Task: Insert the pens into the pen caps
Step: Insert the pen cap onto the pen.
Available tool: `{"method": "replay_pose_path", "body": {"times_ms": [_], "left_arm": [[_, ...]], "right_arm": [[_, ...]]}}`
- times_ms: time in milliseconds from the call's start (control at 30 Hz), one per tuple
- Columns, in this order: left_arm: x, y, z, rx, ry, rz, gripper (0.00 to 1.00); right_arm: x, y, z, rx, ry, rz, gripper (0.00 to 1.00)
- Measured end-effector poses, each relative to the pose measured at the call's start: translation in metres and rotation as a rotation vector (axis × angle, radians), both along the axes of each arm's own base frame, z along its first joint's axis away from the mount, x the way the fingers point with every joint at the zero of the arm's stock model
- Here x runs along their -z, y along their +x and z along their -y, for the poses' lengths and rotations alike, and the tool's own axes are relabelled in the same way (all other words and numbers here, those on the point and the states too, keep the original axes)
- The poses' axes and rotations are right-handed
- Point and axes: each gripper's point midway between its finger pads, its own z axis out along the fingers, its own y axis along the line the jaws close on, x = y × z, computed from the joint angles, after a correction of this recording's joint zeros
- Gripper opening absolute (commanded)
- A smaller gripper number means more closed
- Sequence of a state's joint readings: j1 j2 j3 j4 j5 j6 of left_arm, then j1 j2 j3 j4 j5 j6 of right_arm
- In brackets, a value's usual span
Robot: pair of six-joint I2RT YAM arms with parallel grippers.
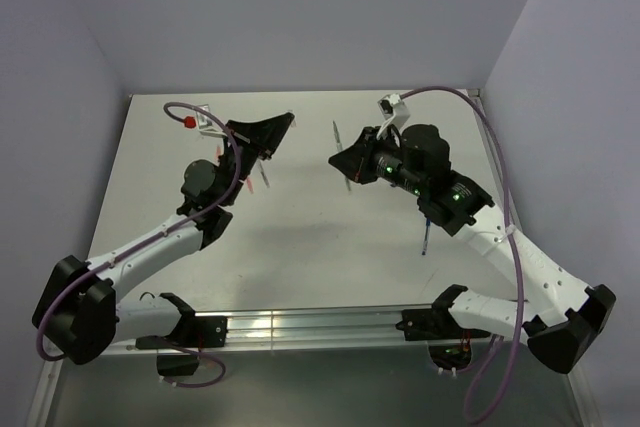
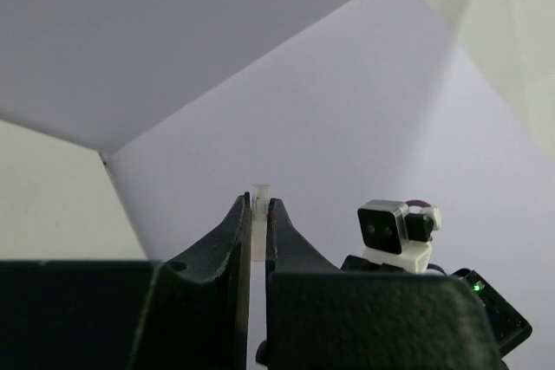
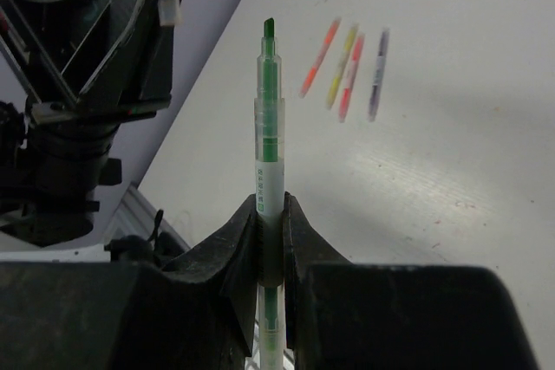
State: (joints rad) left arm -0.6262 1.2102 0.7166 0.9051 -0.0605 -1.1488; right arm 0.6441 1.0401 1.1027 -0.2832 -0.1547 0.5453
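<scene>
Edges: walls [image 1: 300, 17] close the tabletop [image 1: 330, 267] on its left, far and right sides. A metal rail [image 1: 300, 325] runs along the near edge by my bases. The middle of the tabletop gives free room, and an open gap separates my two sets of fingers above it.

Surface: pale, flat and matt. Four pens lie side by side, roughly parallel, near my left arm: an orange pen [image 3: 319, 58], a yellow pen [image 3: 342, 67], a red-pink pen [image 3: 351, 77] and a purple pen [image 3: 377, 74]. A blue pen [image 1: 426, 237] lies well apart from them, by my right arm.

Task items: my left fingers [image 2: 232, 236] are drawn nearly together, pinching a translucent pen cap [image 2: 261, 191] whose end stands just proud of the tips. My right fingers [image 3: 299, 231] pinch the green pen [image 3: 270, 145] at its lower barrel. Its upper length stands clear of them, and its tip is apart from the cap.
</scene>
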Motion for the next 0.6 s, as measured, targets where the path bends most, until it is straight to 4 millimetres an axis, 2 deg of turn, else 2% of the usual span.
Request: {"method": "replay_pose_path", "body": {"times_ms": [133, 300, 500, 600], "left_arm": [[-0.007, 0.007, -0.005, -0.042, -0.046, 0.031, 0.0], [-0.004, 0.011, -0.005, -0.052, -0.067, 0.054, 0.0], [0.0, 0.003, -0.003, -0.054, -0.044, 0.1, 0.0], [0.002, -0.009, 0.009, -0.064, 0.041, 0.141, 0.0]], "right_arm": [[-0.005, -0.003, -0.017, -0.08, 0.031, 0.019, 0.0], [-0.012, -0.01, -0.035, -0.165, 0.069, 0.041, 0.0], [-0.011, -0.015, -0.048, -0.236, 0.081, 0.038, 0.0], [-0.007, -0.017, -0.052, -0.26, 0.079, 0.03, 0.0]]}}
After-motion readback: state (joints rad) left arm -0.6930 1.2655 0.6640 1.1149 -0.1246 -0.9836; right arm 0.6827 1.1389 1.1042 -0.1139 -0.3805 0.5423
